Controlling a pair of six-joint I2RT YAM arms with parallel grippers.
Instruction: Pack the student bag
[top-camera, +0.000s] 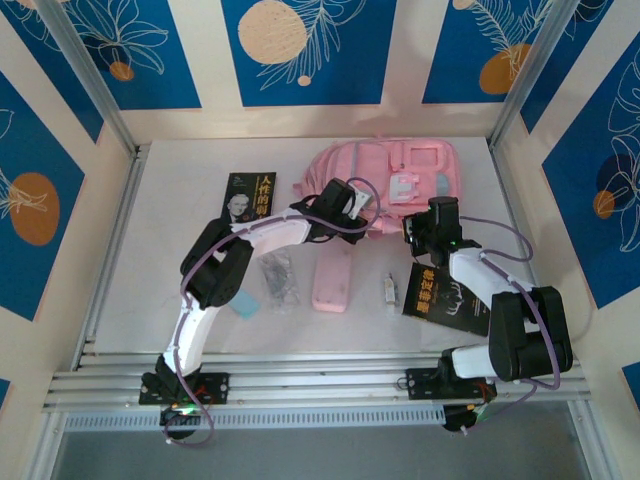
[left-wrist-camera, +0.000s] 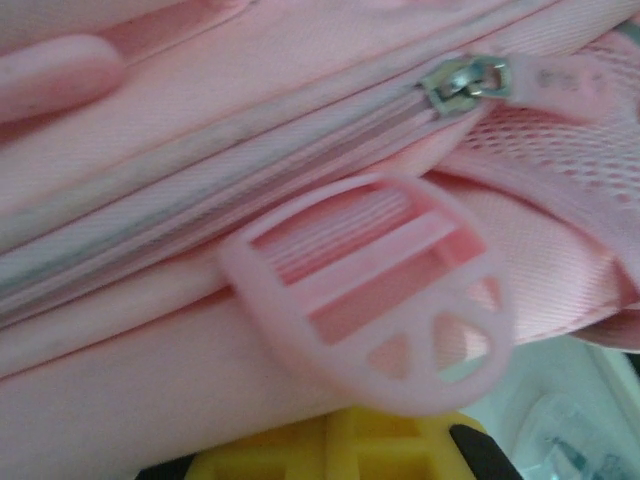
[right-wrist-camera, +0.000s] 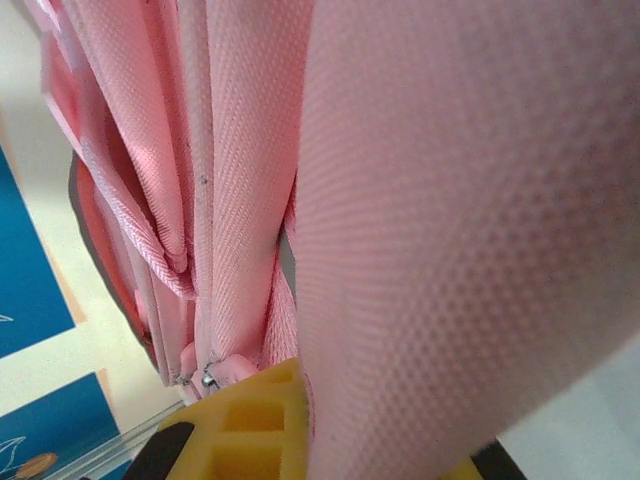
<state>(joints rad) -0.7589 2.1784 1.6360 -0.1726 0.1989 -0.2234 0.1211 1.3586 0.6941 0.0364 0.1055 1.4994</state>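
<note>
I see the left gripper (top-camera: 372, 217) at the student bag (top-camera: 395, 160), fingers pressed together; grip unclear. The right gripper (top-camera: 409, 236) pinches its fabric.

The top view looks down from above and behind the arm bases (top-camera: 185, 385), facing the far wall. It stands far enough back to take in the whole counter (top-camera: 150, 300), with the student bag (top-camera: 400, 165) at its far side. The left wrist view sits right against that bag, looking across a zipper (left-wrist-camera: 465, 80) and a pink strap buckle (left-wrist-camera: 380, 290). The right wrist view is just as near, looking along hanging folds of its fabric, with a strip of patterned wall (right-wrist-camera: 30, 290) at the left. All three views share the bag.
</note>
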